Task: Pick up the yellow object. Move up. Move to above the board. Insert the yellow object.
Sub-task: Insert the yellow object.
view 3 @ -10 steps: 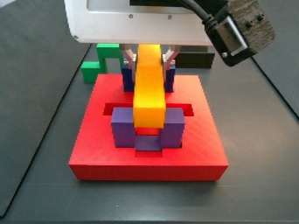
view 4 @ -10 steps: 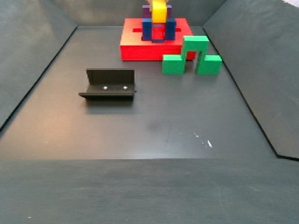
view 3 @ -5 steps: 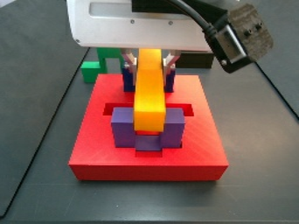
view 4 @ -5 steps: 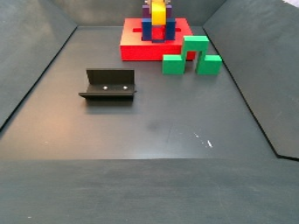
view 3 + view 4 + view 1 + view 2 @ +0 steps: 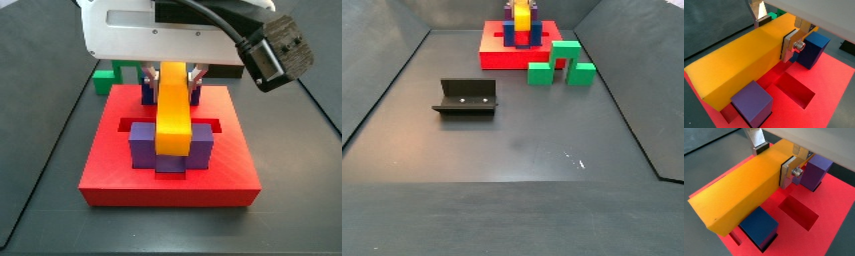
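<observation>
So the gripper [image 5: 777,34] is clamped on the bar [image 5: 741,62], one silver finger [image 5: 791,45] flat against its side in both wrist views, and it's sitting right over the board [image 5: 114,170]. Compared with a second ago the bar has dropped a bit: in a side view its near end [image 5: 173,125] now sits lower between the two purple posts [image 5: 143,149] than it did, and the arm's white body has come down with it. Not a huge move, but it's clearly the insert step underway, not the hover anymore.

The bar looks lined up along the board's middle, running between the post pairs, blue post [image 5: 814,47] on one side at the far end. I'd guess it's not seated yet, since the bar's top stands well above the post tops.

Green blocks [image 5: 563,65] and the fixture [image 5: 466,98] are off the board, well out of the way.
</observation>
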Motion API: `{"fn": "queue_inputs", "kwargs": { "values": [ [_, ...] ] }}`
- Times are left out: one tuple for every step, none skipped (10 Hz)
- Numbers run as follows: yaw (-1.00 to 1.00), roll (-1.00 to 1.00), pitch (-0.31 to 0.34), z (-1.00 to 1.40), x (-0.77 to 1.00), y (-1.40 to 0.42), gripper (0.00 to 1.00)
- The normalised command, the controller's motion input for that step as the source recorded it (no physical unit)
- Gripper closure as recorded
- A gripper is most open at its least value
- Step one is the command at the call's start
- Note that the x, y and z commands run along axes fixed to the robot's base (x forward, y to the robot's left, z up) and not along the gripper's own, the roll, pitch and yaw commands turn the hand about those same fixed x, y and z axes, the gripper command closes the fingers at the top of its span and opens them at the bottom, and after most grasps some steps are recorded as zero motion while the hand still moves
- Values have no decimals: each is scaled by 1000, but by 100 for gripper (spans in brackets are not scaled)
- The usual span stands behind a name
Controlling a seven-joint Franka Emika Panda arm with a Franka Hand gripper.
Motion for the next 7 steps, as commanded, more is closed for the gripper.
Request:
{"fn": "queue_inputs", "kwargs": {
  "values": [
    [-40,24,6,-209,-54,0,100],
    [-31,19,3,-200,-54,0,100],
    [-17,19,4,-174,-46,0,100],
    [-11,0,0,-191,-91,0,100],
    [-6,0,0,-191,-80,0,100],
    [-6,0,0,-220,-77,0,100],
    [0,0,0,-214,0,-11,100]
  ]
}}
